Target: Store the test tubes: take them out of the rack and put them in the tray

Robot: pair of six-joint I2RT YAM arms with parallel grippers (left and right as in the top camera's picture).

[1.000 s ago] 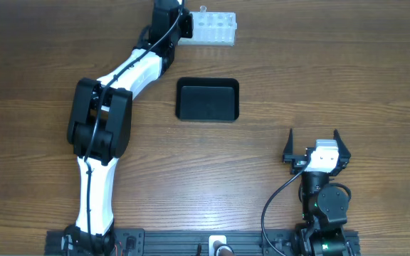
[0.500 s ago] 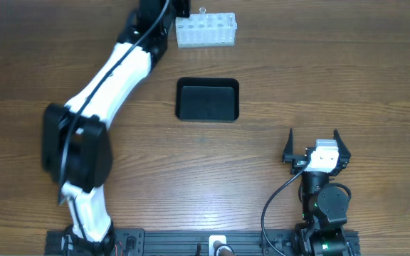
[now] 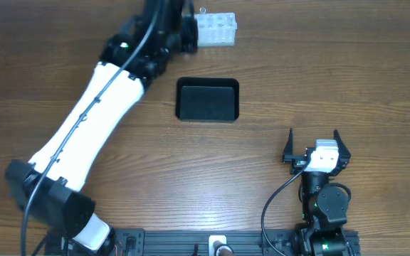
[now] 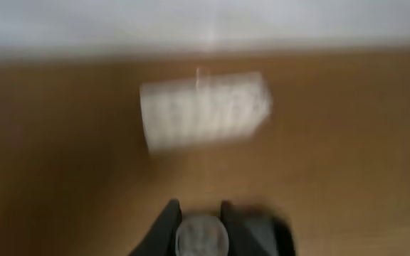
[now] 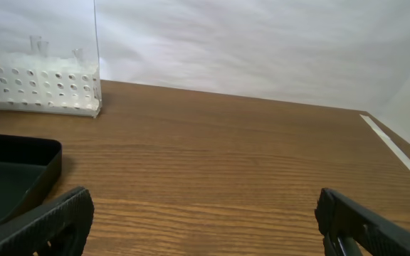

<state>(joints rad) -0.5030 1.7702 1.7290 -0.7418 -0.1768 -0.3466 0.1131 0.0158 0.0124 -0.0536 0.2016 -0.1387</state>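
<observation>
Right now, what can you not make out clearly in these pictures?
1. Left wrist view: blur smears the rack; what stands in it cannot be counted.
2. Top view: the left arm covers the rack's left end.
3. Right wrist view: the tray is cut off by the picture's edge.

Top view: bright, even overhead light, only short soft shadows beside the tray (image 3: 207, 99) and arms on the table (image 3: 361, 64). Left wrist view: heavy motion blur, rack (image 4: 205, 110) smeared to a pale block, left gripper (image 4: 199, 208) soft too. Right wrist view: sharp, diffuse light, bright white backdrop (image 5: 262, 43), faint sheen on the wood.
</observation>
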